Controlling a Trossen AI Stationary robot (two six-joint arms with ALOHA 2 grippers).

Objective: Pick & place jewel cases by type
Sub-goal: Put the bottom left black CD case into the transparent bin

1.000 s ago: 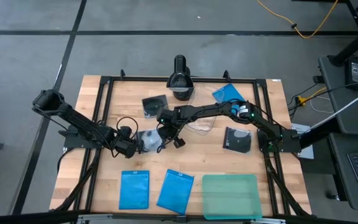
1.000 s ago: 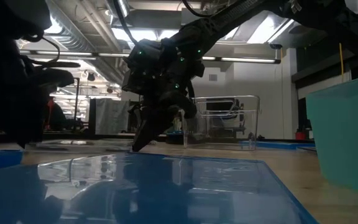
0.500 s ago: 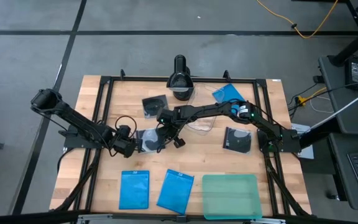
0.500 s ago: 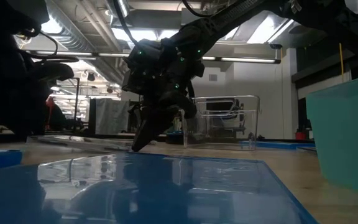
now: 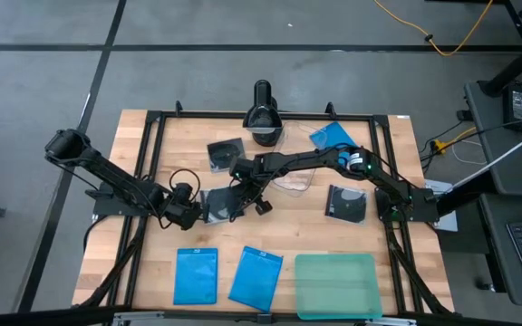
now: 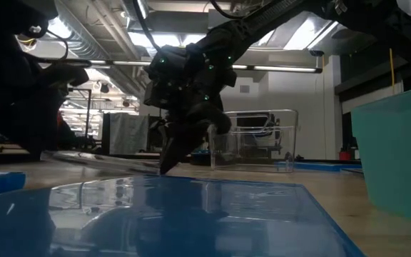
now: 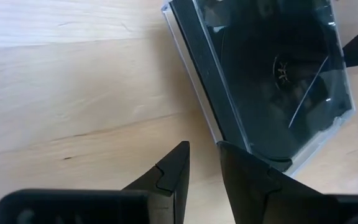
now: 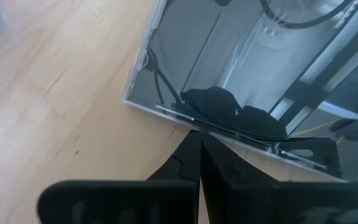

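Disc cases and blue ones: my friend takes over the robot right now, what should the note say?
Left gripper: slightly open at the middle disc case's edge, lifting it.
Right gripper: shut, tip against that case's other side.
Two other disc cases lie apart.
Two blue cases sit side by side; the third lies far off.
Left: likely gather each type together.

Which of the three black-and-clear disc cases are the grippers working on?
The middle disc case, between the left gripper and right gripper. The other two lie alone: one near the back, one at the right.
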